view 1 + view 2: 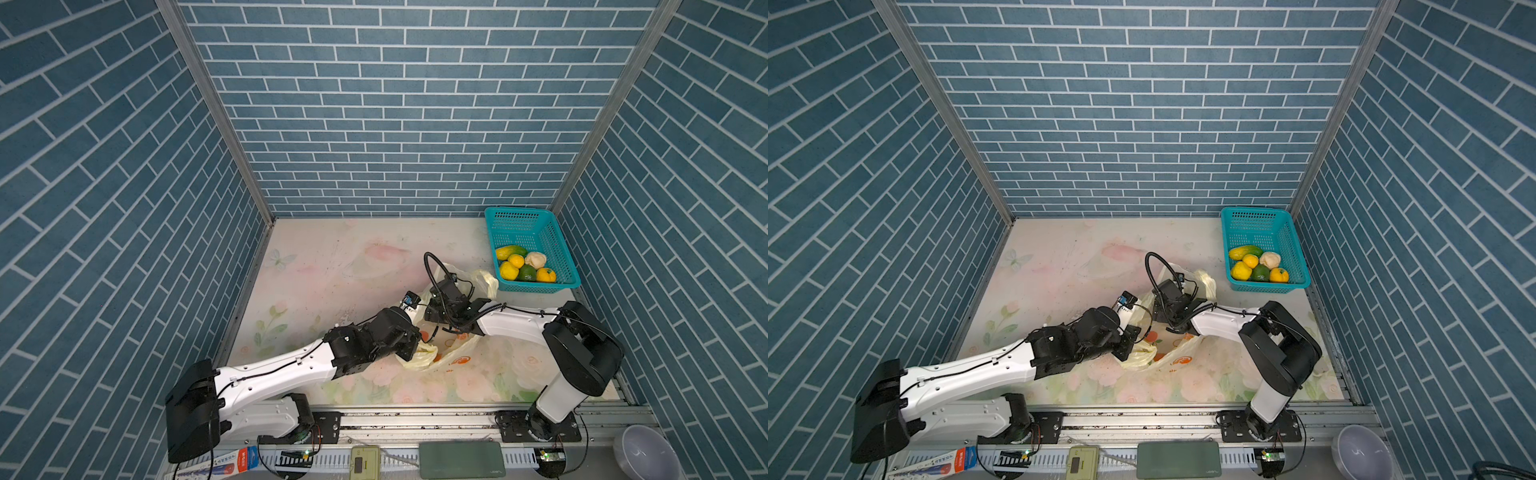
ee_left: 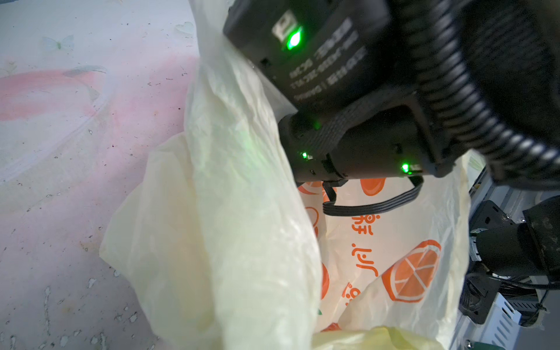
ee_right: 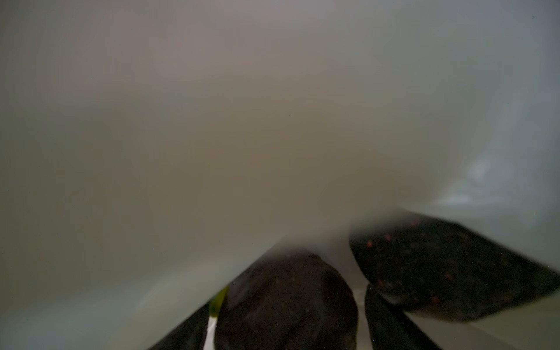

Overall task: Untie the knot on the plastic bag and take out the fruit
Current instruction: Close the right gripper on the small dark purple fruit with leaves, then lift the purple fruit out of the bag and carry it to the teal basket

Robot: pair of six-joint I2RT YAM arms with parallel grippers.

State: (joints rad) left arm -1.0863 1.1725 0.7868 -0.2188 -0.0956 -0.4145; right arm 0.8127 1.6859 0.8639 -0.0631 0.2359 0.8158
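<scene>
Fruit [image 1: 528,273] lay mostly outside the plastic bag [image 1: 461,353]. In both top views six pieces sat in the teal basket [image 1: 540,286], just beside the bag's far handle: lemons, a long yellow-green one, a green one and a cream-white one. The bag lay slumped on the flowered table [image 1: 332,270] with its mouth agape and no knot to be seen, so the untying looked done. At the bag's near edge the left gripper [image 1: 413,354] was pinched together on a bunch of the rim, apparently to keep the mouth lifted and open. From the bag's opposite side the right gripper [image 1: 434,318] pointed down into that mouth, with its jaws hidden from above.

In the left wrist view the bag's pale film rose as a stretched sheet toward the camera, which fitted a rim gripped fast. Printed orange slices [image 2: 412,272] showed on the inner wall, and the right arm's black wrist housing [image 2: 333,75] filled the mouth above them.

The right wrist view looked out from inside the bag, with blurred film draped across the lens. Beneath it lay two dark fruits [image 3: 439,272]. The nearer one sat between the gripper's fingers [image 3: 188,330], which stood apart on either side without visibly pressing it. That spread suited a grasp about to be made. A yellow-green sliver [image 3: 219,298] behind might have been another piece, but too little showed.
</scene>
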